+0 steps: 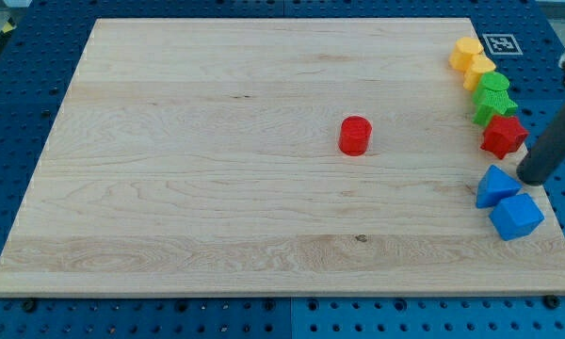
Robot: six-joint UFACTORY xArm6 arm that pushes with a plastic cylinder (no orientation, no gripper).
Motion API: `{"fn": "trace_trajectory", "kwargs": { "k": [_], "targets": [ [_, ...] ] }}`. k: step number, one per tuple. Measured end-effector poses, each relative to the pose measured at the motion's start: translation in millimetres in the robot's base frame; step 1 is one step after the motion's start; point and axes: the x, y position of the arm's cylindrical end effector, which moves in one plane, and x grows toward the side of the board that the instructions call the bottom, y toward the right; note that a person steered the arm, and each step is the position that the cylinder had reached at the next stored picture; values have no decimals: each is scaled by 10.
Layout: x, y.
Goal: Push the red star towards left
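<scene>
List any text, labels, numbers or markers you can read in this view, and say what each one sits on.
No readable words, brands or numbers anywhere.
One sign only: a black-and-white square fiducial marker on the blue pegboard base, just past the wooden board's top right corner; it carries a pattern, not letters.
The blocks, including the red star, and my tip bear no markings.

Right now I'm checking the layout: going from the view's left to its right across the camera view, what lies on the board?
Red cylinder block → column of yellow, green and red star blocks, red star block lowest → two blue blocks → my tip.
</scene>
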Motion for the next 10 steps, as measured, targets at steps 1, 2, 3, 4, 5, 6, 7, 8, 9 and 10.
{"fn": "trace_trajectory", "kwargs": {
  "k": [1, 2, 3, 4, 5, 6, 7, 8, 9, 10],
  "targets": [
    [-10, 289],
    [-127, 329],
    [-280, 304],
    [-323, 95],
    [-342, -35],
    [-344, 209],
    [-563, 162],
    [-614, -93],
    [-568, -251],
    [-565, -453]
  ]
}}
